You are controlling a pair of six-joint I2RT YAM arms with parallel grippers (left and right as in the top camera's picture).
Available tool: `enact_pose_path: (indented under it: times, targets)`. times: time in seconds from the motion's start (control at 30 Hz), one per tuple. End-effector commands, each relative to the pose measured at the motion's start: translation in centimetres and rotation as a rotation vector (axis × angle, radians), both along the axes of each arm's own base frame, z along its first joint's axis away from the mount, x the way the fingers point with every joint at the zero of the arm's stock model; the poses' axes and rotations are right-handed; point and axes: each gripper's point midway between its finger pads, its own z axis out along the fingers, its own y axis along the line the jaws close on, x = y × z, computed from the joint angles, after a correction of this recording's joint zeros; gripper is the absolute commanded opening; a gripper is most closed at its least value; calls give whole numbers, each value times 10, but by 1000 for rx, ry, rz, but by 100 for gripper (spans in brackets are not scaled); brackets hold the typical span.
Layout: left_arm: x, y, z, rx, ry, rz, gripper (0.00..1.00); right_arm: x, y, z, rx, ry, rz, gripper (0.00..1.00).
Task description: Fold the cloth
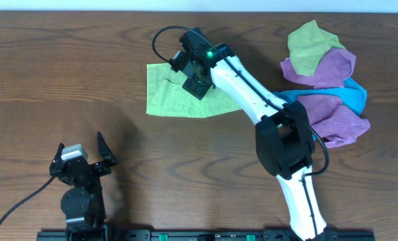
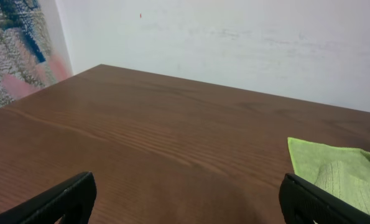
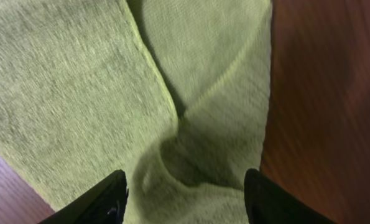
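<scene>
A light green cloth (image 1: 178, 94) lies on the brown table, partly folded, with a rumpled ridge near its upper right corner. My right gripper (image 1: 195, 73) hovers over that corner with its fingers open; in the right wrist view the cloth (image 3: 110, 81) fills most of the frame and its raised fold lies between the fingers (image 3: 188, 199). My left gripper (image 1: 85, 161) is open and empty near the table's front left. In the left wrist view the fingers (image 2: 185, 202) are spread over bare wood and the cloth's edge (image 2: 340, 171) shows at the far right.
A pile of other cloths lies at the back right: a green one (image 1: 309, 43), purple ones (image 1: 332, 100) and a blue one (image 1: 352, 94). The right arm (image 1: 252, 90) stretches across the table's middle. A white wall (image 2: 234, 43) stands behind the table.
</scene>
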Motion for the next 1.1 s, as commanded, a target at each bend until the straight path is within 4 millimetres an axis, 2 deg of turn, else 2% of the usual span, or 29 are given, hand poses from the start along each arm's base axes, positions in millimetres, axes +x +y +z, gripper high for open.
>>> enact_pose_path:
  times: [0.0,0.13,0.3,0.57,0.8,1.07]
  targets:
    - [-3,6,-19,14,66,30,95,-11,-2,-10,5,62,48,60]
    - [-3,6,-19,14,67,30,95,-31,-5,-13,-3,144,97,59]
    - [-3,6,-19,14,67,30,96,-39,-6,-14,-5,174,132,62]
    - [-3,6,-19,14,66,30,95,-21,6,-10,36,93,172,71]
    - [-3,6,-19,14,66,30,95,-27,9,-22,42,122,230,68]
    - [-3,6,-19,14,66,30,95,-27,11,-22,62,128,246,67]
